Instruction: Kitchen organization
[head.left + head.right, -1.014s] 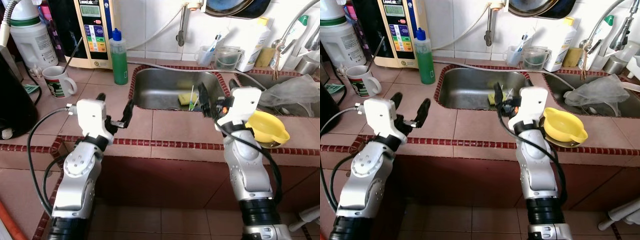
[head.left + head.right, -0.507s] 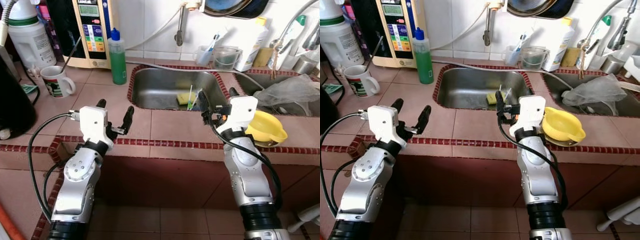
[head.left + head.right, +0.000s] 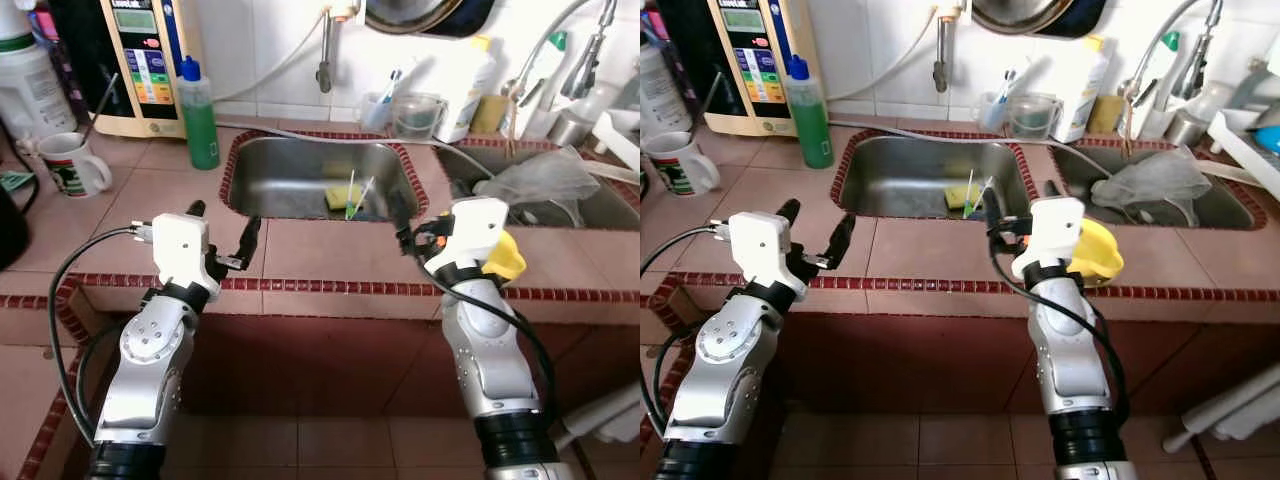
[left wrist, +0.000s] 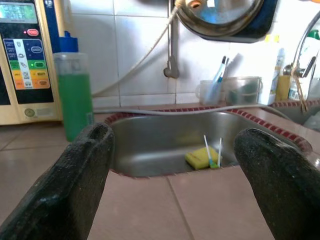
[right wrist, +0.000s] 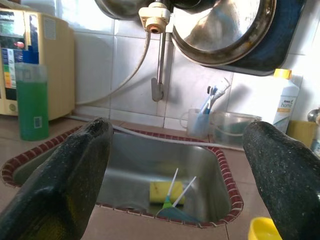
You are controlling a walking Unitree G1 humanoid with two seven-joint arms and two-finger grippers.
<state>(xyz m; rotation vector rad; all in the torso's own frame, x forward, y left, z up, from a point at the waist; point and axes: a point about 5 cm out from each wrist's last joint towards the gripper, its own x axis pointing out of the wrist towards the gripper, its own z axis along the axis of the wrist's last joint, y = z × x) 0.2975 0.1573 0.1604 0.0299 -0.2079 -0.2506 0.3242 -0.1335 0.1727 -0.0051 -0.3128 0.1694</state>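
The fingers of the left gripper were seen spread wide apart with nothing held between them, and the gripper was held above the tiled counter near its front edge, short of the sink. The fingers of the right gripper were likewise parted and empty, and that gripper was poised over the counter at the near right corner of the sink. Just beside the right wrist, on the counter, a yellow bowl was partly hidden by the arm. Inside the sink, a yellow sponge was lying on the bottom toward the near right side, and two thin white-handled utensils were leaned over it, with a greenish piece at their lower ends. A green bottle was stood on the counter left of the sink, in front of a beige wall appliance, and a white mug was set further left. Behind the sink, a cup of toothbrushes was placed against the tiled wall, beside a clear container.
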